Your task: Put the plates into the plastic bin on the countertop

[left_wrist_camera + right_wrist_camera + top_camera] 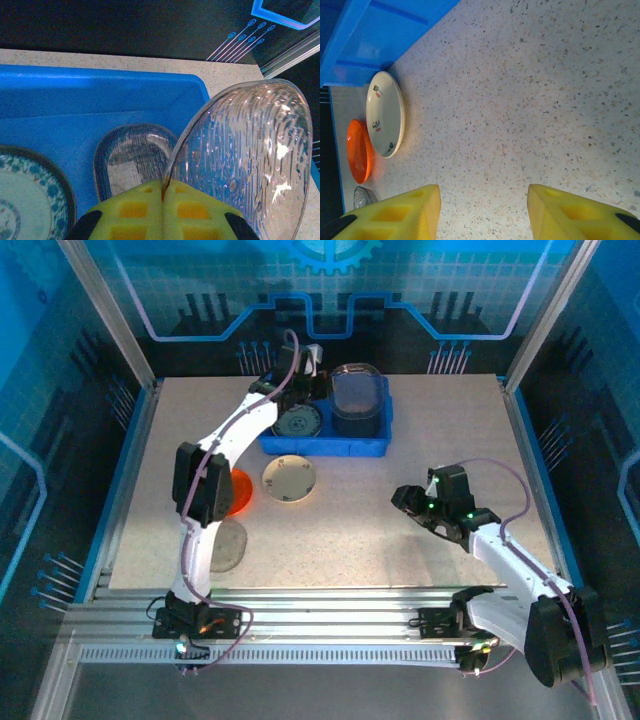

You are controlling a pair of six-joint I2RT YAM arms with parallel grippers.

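Bolted at the near edge of the desk [400,550], both arms reach away across it. Just beyond the left base, a brownish glass plate [228,545] lies flat on the desk, partly under the left arm. Off to the right, the right end effector [484,200] hangs above bare speckled surface, its yellow fingers [395,215] parted by a moderate gap with nothing between them.

Further out, an orange-red plate [238,492] lies half hidden by the left arm's elbow. A cream plate [291,479] with small marks lies near it on the right, just in front of the blue bin [325,446] and not touching it.

That bin stands on the desk towards the far edge. Its left half holds a blue-patterned plate [298,422] lying flat, and a ribbed glass plate [132,160] lies on the bin's floor beside it, towards the right.

Over the bin's right end, the left end effector [162,200] is clamped tight on the rim of a clear glass plate [250,165]. This plate is held fairly flat, above the bin's right half. Whether it touches the bin cannot be told.
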